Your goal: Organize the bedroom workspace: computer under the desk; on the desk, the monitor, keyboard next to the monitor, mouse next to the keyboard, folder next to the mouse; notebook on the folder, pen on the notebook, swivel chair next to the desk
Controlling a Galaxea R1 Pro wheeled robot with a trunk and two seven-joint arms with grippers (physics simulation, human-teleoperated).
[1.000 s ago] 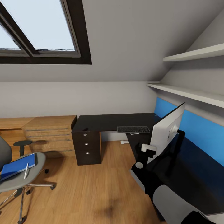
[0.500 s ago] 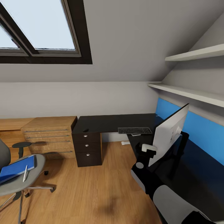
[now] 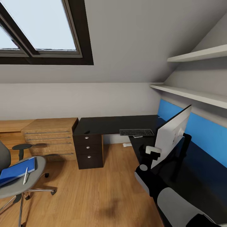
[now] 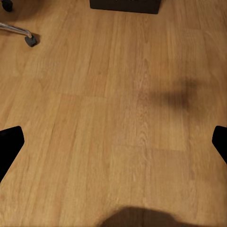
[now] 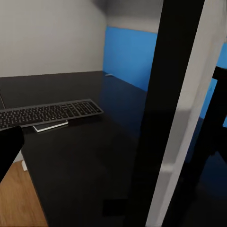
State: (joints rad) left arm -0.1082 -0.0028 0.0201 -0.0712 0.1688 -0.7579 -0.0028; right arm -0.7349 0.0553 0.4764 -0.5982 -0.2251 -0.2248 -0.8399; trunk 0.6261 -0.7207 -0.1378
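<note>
Attic bedroom, plank floor [image 3: 94, 192], black L-shaped worktop [image 3: 116, 123] as landmark.

- Swivel chair [image 3: 19, 181]: well left of worktop; folder [image 3: 17, 170] and pen [image 3: 26, 175] on seat.
- Left tool [image 4: 113, 142]: fingers spread, empty, aimed down at floor.
- Keyboard [image 3: 136, 132]: on worktop near inner corner.
- Right tool [image 3: 153, 151]: at monitor [image 3: 171, 134] edge; arm extended forward over worktop; grip state cannot tell.
- Step judged: seating monitor on worktop. Next: confirm stand base flat, release, fetch folder.
</note>
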